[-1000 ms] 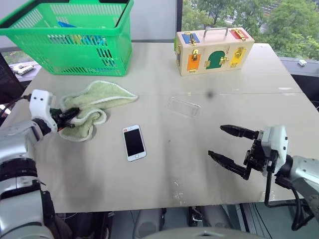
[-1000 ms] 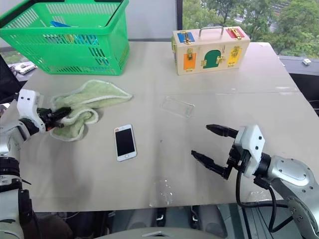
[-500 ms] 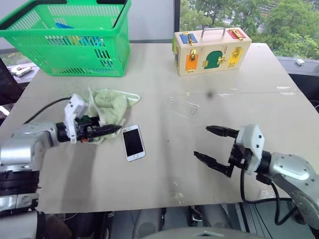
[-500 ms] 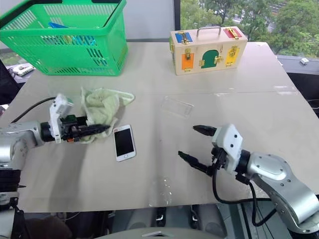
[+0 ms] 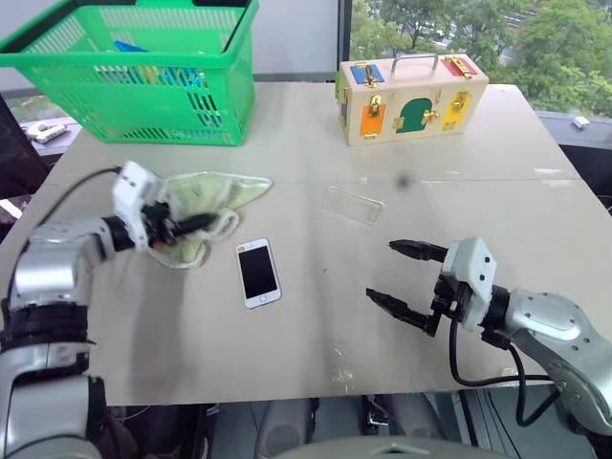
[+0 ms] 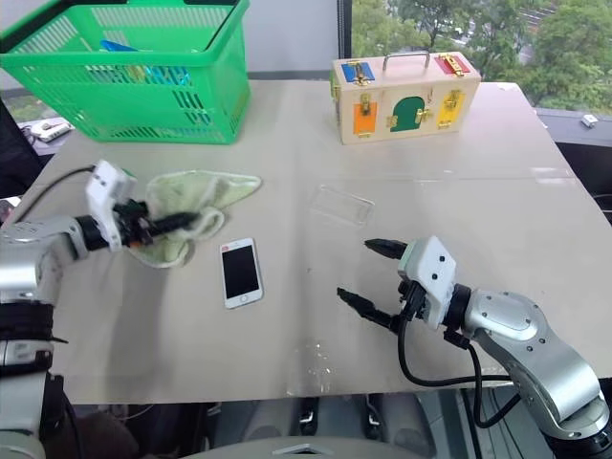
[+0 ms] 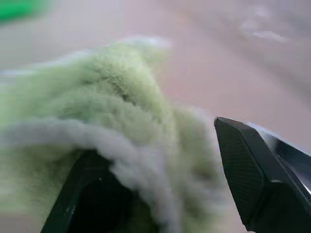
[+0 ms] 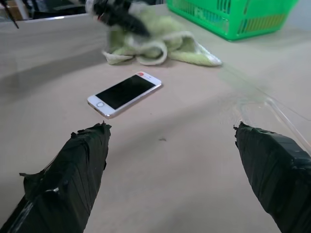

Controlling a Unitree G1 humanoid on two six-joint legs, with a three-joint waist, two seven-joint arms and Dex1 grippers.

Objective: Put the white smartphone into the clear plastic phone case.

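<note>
Beige table (image 5: 316,316), left fingers (image 5: 196,224) dragged green towel (image 5: 206,206) back, right fingers (image 5: 406,277) spread empty

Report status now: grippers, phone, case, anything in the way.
Left gripper on towel. Right gripper open. Phone flat, case apart. Nothing between.

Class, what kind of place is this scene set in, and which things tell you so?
Probably an indoor test room or lab by a window: a plain table holds practice props, a green basket and a wooden latch box, with trees outside.
</note>
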